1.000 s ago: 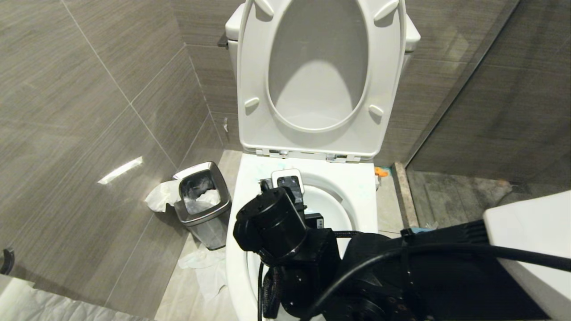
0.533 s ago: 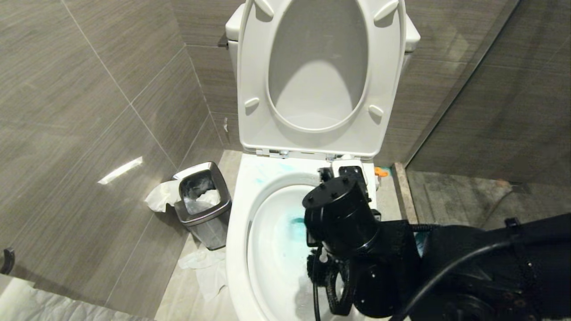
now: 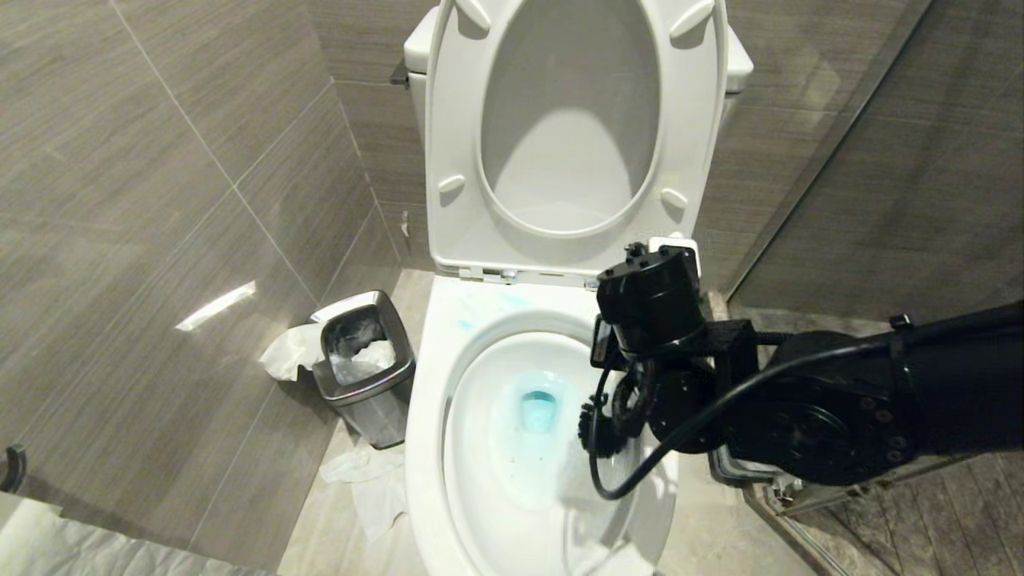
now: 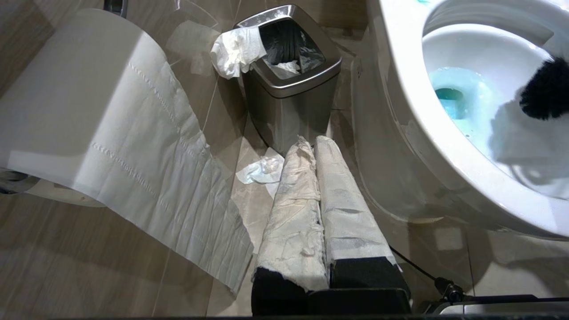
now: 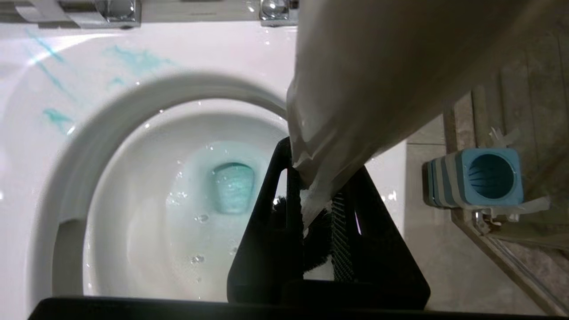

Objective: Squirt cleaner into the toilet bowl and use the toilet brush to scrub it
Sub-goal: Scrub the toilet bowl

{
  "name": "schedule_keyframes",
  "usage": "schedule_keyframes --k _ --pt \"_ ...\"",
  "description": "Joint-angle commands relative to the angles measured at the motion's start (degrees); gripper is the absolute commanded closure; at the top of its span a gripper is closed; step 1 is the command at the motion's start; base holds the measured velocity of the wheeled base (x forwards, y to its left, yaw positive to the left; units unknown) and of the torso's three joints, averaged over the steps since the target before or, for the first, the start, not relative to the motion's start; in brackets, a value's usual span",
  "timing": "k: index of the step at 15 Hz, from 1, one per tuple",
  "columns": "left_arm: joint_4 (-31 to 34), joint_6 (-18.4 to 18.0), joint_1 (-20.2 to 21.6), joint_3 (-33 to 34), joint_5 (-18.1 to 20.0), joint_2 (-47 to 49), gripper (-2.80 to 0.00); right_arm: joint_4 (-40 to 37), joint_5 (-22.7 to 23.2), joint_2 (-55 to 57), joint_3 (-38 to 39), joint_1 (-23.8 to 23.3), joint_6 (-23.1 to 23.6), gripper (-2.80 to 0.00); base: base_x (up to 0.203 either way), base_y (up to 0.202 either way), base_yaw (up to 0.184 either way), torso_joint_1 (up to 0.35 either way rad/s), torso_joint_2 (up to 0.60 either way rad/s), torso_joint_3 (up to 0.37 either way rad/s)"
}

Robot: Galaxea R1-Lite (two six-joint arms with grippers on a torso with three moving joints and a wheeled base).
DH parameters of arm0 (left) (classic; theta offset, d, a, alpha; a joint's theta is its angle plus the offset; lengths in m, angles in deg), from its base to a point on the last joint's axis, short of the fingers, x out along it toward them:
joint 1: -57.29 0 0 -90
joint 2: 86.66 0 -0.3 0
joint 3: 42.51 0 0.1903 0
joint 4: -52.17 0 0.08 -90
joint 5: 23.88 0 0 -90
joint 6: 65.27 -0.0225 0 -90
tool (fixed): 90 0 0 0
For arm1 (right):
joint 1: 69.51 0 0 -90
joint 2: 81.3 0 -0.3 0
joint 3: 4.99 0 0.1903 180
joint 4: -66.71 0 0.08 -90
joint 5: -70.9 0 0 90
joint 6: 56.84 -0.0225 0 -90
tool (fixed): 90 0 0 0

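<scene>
one gripper at work: right gripper narrowly closed on the toilet brush, black bristles inside the toilet bowl at its right wall. cleaner tints the water blue. left gripper closed, empty, near steel bin.

The toilet bowl lies open from above, its left half and middle unobstructed. The right arm crosses the right rim, its right end effector and the toilet brush filling that side. The raised seat walls off the back. Left of the bowl, a steel bin and loose tissue narrow the floor gap.
</scene>
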Motion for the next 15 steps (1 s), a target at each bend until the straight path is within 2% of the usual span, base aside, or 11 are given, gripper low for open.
schedule_keyframes --k 1,4,9,15 --pt "0.1 0.0 0.0 0.1 0.0 0.1 0.00 0.1 -0.2 6.6 -7.4 -0.3 0.1 0.00 0.000 0.000 0.000 0.000 0.00 0.000" --pt "0.0 0.0 0.0 0.1 0.0 0.1 0.00 0.0 -0.2 13.4 -18.2 -0.3 2.1 0.00 0.000 0.000 0.000 0.000 0.00 0.000" --pt "0.0 0.0 0.0 0.1 0.0 0.1 0.00 -0.2 1.1 21.8 -33.5 1.1 8.6 0.00 0.000 0.000 0.000 0.000 0.00 0.000" --pt "0.0 0.0 0.0 0.1 0.0 0.1 0.00 -1.6 2.7 21.9 -33.9 11.4 9.3 0.00 0.000 0.000 0.000 0.000 0.00 0.000"
